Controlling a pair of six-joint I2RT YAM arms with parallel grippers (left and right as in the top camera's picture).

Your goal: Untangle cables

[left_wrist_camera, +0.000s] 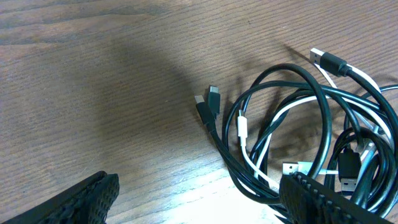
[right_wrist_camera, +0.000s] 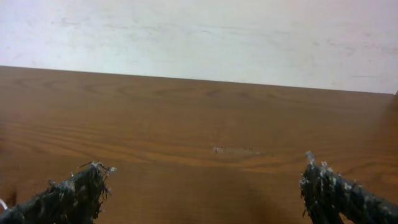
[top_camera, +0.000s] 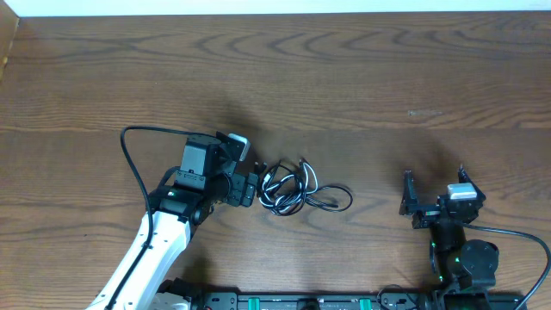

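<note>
The left gripper (left_wrist_camera: 199,183) sits just beside the tangled cables (top_camera: 297,188), jaws spread, likely to take a strand, while the right gripper (right_wrist_camera: 204,167), jaws also spread and empty, hangs well apart from them.

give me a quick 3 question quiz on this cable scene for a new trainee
1. True or false: the right gripper is holding one of the cables.
2. Which gripper sits right beside the tangle? A) the left gripper B) the right gripper C) neither
3. Fill in: the cables lie in one tangle on a ___ table.

Key: 1 false, it is open and empty, well away from the tangle. 2 A. 3 wooden.
</note>
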